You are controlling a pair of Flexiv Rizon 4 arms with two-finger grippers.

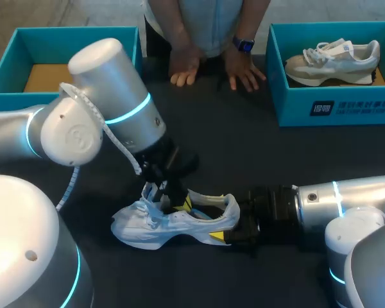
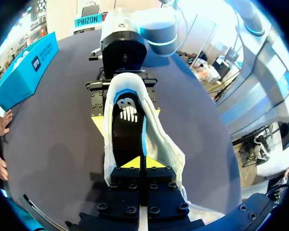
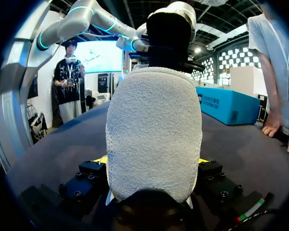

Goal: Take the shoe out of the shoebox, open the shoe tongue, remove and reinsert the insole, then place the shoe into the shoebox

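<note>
On the dark table (image 1: pixel 295 154), between the two arms, lies the white shoe (image 1: pixel 179 224), so it is out of its box. The empty blue shoebox (image 1: pixel 9 70) sits well apart at the back on the left (another blue box (image 1: pixel 289 96) at the back on the right has a second shoe (image 1: pixel 333 61) in it). I think the job is about in the middle. The top of the shoe looks pulled open, and the black insole (image 2: pixel 127 125) is inside the shoe, but I cannot tell if it is coming out or going back in. Putting the shoe in the shoebox is not done yet. The right gripper (image 1: pixel 234 231) has its fingers spread wide, one on each side of the heel, and they squeeze the shoe to hold it. The left gripper (image 2: pixel 142 164) points down into the shoe's opening. Its fingers are pressed tight together at the near end of the insole, and it looks like they pinch its thin edge.
</note>
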